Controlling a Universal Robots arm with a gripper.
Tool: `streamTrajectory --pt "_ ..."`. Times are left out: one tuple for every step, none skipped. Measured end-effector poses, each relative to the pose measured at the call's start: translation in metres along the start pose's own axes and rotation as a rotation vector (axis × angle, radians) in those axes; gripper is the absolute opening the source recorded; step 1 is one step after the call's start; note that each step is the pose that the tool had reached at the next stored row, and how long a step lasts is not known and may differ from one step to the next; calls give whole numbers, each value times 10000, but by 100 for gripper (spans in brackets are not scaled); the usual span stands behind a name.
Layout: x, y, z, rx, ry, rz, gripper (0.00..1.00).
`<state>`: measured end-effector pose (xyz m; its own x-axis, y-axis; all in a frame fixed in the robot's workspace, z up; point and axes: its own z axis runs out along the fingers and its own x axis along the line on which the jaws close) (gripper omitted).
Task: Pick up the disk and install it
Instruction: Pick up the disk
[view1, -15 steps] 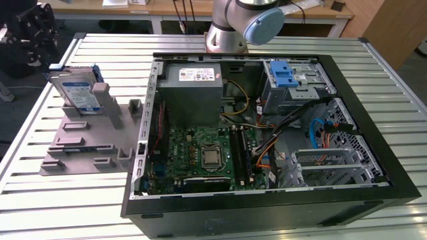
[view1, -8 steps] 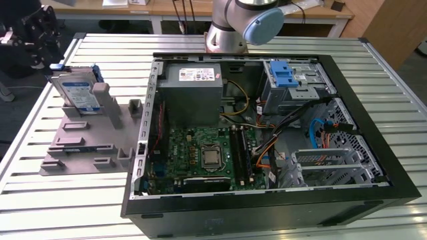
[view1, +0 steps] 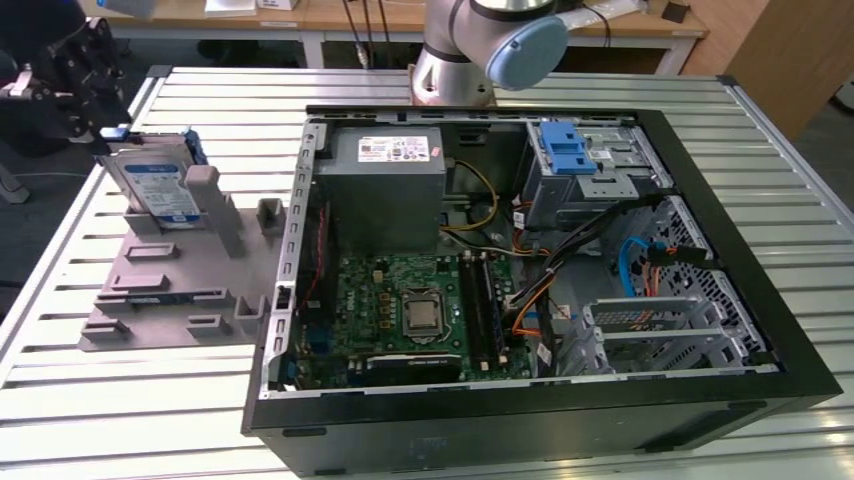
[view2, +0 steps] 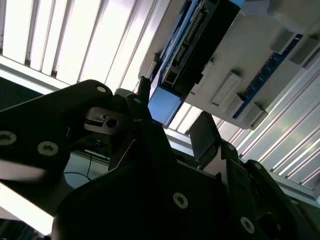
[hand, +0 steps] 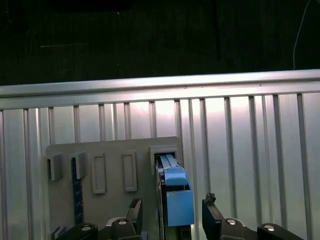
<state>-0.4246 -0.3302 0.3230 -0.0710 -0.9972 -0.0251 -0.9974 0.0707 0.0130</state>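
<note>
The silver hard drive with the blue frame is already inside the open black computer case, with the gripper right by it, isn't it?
Not inside. The exterior view shows the silver hard drive with the blue frame standing on edge in a grey plastic holder beside the open black computer case. The gripper is right by it.

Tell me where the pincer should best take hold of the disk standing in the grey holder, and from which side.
Probably by its two broad flat faces, near the free blue-framed edge. The disk stands on edge in the grey holder, whose posts cover its lower part, so come from the uncovered edge. In the first wrist view the open pincer straddles that edge.
</note>
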Motion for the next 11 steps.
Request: streamTrajectory --pt "0 4 16 2 -1 1 59" --pt "0 6 30 1 -1 0 59" --pt "-1 8 42 1 -1 1 59" --pt "-4 9 52 0 -1 1 59" --pt "-11 10 59 0 0 1 59" --pt "-19 11 67 1 -1 0 59" --pt "-27 13 74 0 -1 0 59" --pt "-36 15 82 2 -1 0 59" --pt "-41 17 90 2 -1 0 59" --pt "-44 18 100 1 -1 0 59" --pt "-46 19 112 1 -1 0 59"
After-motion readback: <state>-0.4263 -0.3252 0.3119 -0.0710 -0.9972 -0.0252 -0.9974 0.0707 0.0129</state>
